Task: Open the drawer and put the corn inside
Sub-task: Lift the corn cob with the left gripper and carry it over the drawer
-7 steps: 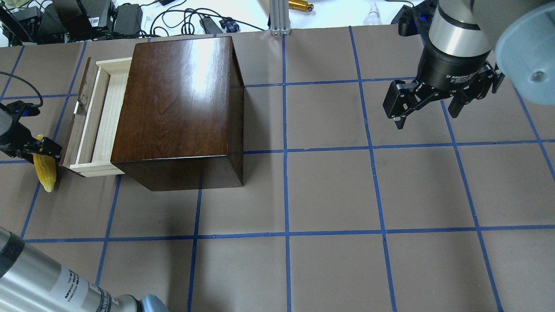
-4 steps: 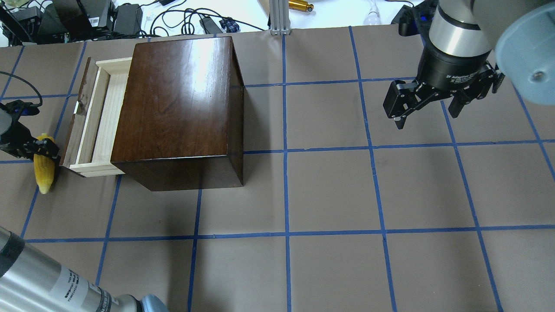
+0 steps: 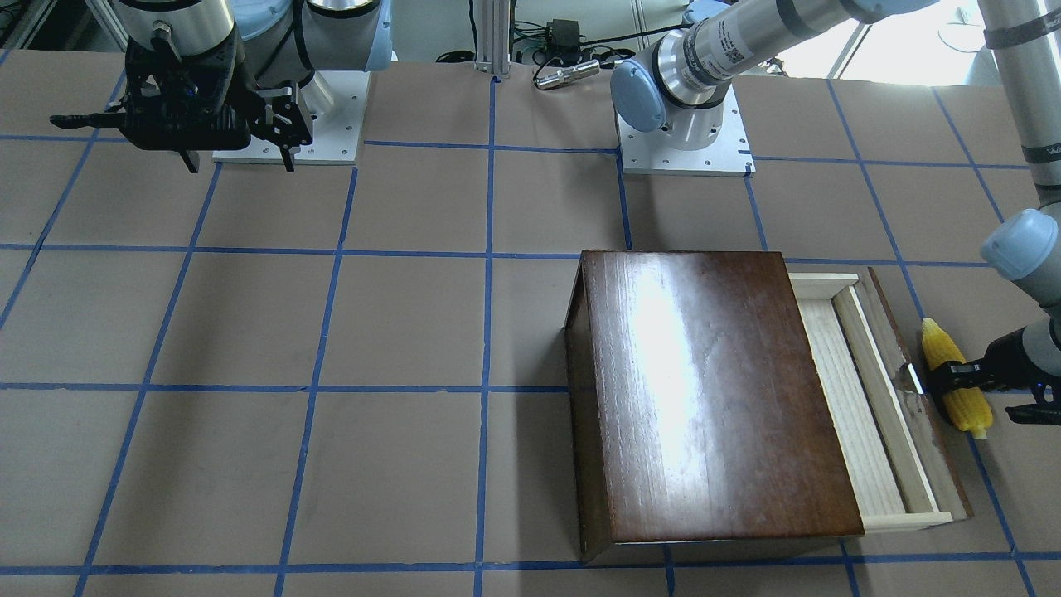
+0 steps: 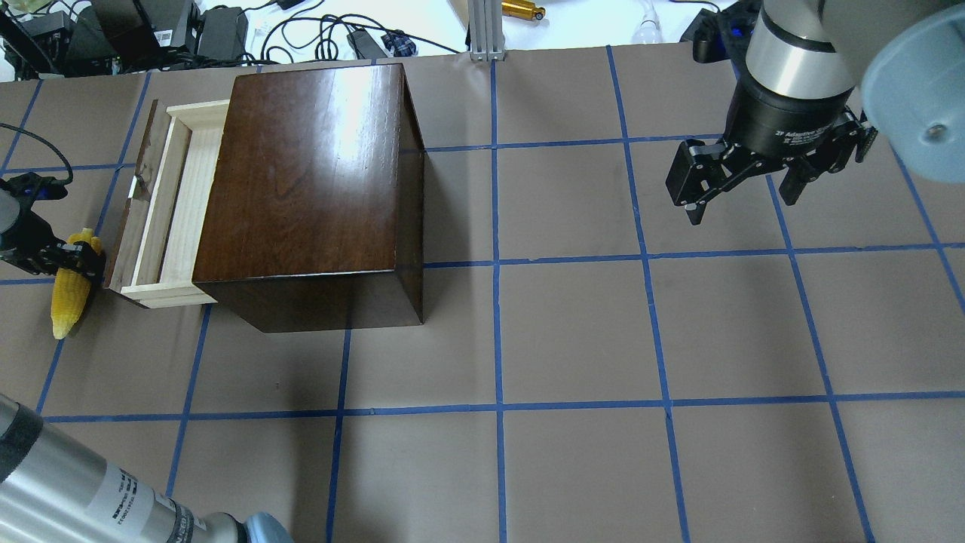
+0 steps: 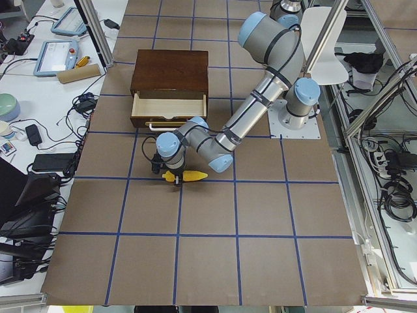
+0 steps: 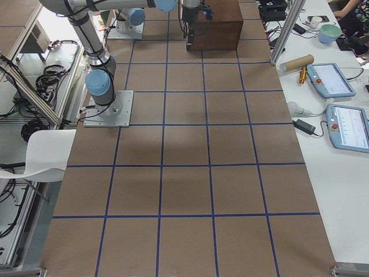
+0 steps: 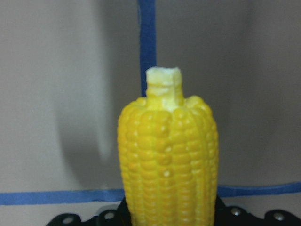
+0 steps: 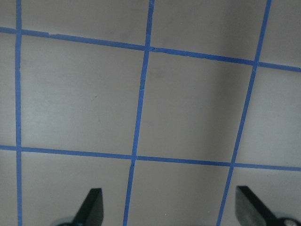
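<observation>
The drawer (image 4: 177,204) stood pulled out of the box (image 4: 301,188), its pale tray bare where I could see it, so the opening step looked done and the carry was in hand. The left hand (image 4: 75,260) was clamped across the corn (image 4: 66,298), low over the worktop; I could not tell whether the cob was clear of it. The drawer's dark front stood just beside that hand, on the box side. Next, I judged, the cob needed lifting over that front panel and lowering into the narrow tray; it lay roughly along the drawer, so little turning seemed called for. The right hand (image 4: 742,204) hung well apart, fingers spread, holding nothing. Its collar read something like "2F Adaptive"; the arm stickers were too small to read.
</observation>
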You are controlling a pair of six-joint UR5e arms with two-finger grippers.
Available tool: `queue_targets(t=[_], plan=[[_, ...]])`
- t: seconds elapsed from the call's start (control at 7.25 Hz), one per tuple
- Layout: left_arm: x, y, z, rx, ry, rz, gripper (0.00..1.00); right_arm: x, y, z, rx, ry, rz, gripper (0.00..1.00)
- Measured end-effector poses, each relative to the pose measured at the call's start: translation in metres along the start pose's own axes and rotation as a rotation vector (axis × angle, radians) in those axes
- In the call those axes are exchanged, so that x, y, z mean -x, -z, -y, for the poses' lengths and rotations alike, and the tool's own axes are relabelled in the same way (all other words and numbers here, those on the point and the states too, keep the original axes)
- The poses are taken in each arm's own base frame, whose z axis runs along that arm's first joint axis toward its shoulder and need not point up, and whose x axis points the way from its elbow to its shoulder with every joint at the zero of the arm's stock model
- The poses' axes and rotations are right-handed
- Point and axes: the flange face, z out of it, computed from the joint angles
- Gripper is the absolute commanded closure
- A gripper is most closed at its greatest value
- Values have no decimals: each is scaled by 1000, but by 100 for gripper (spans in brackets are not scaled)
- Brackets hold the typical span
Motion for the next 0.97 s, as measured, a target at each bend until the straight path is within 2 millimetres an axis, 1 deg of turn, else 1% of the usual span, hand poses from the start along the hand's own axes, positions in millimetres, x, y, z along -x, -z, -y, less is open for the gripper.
queue_targets(t=[0.28,0.41,0.55,0.69,0.97], plan=[[0,3,0,-2,0,4,100,0,0,0,0,0,0,0],[0,12,0,-11,1,13,100,0,0,0,0,0,0,0],[0,29,-1,-28,4,29,100,0,0,0,1,0,-1,0],[-5,54,-3,-50,3,47,100,0,0,0,1,0,0,0],[-24,113,-11,-88,-7,63,100,0,0,0,0,0,0,0]])
